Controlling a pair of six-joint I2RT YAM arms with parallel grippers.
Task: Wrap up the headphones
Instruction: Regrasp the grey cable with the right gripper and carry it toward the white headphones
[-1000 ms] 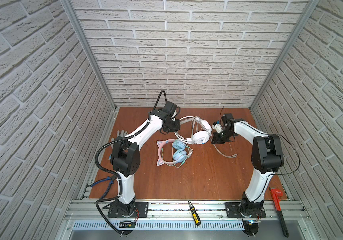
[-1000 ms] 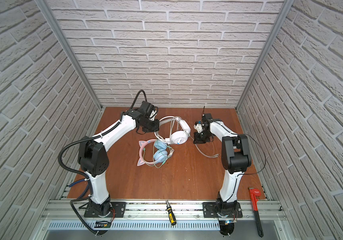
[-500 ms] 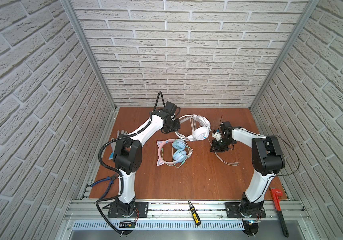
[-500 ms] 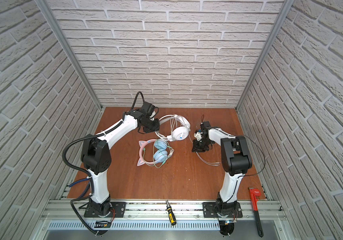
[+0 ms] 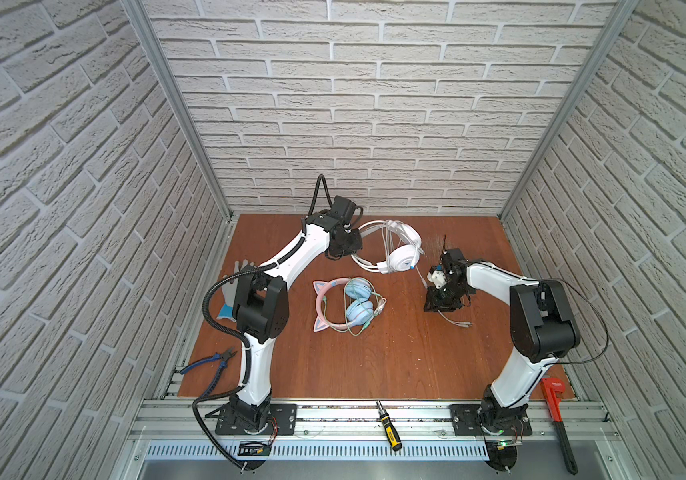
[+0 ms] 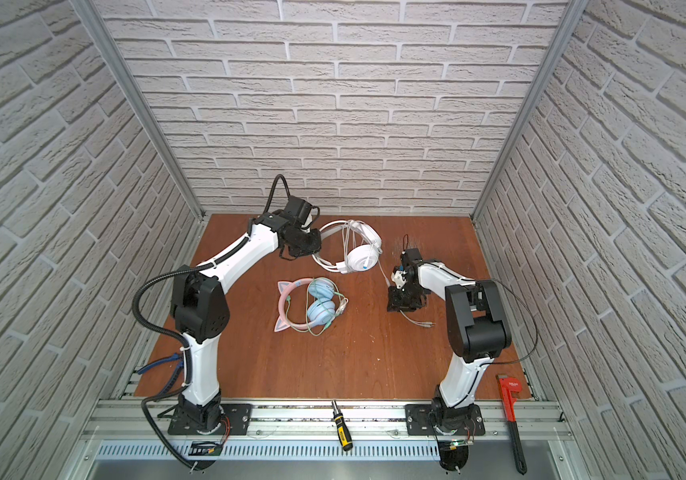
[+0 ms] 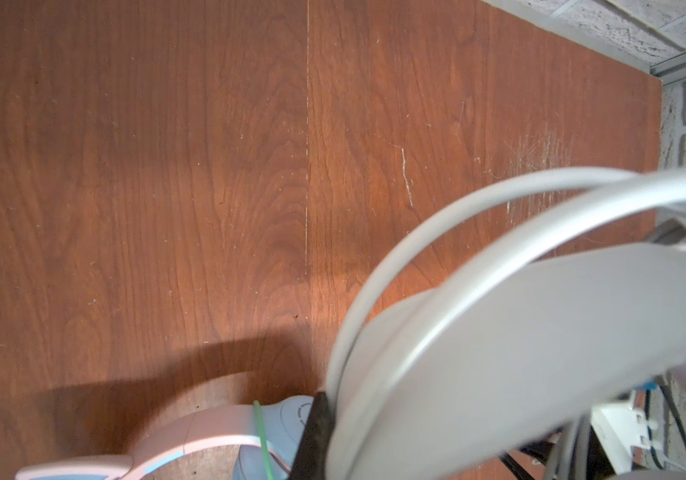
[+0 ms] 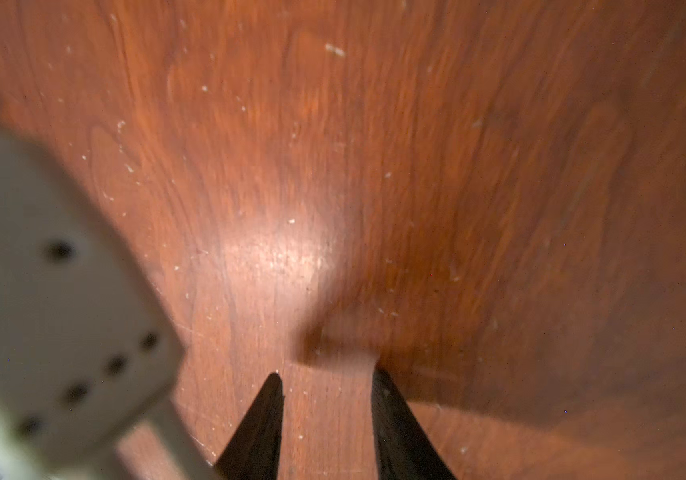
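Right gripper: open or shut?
Open. The right gripper shows its fingers apart in the wrist view, only bare table between them.

Your stock: table point(image 5: 374, 353), reddish wood grain, scuffed, faint sheen; white headphones point(image 5: 403, 258), smooth glossy plastic; cat-ear headphones point(image 5: 360, 311), smooth pastel plastic; walls point(image 5: 374, 104), rough brick-pattern relief, matt; front rail point(image 5: 333, 419), ribbed bare metal.

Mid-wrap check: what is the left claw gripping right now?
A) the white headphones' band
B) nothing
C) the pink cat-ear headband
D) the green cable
A: the left claw is closed on the band of the white headphones, while the cat-ear pair lies apart from it, untouched.
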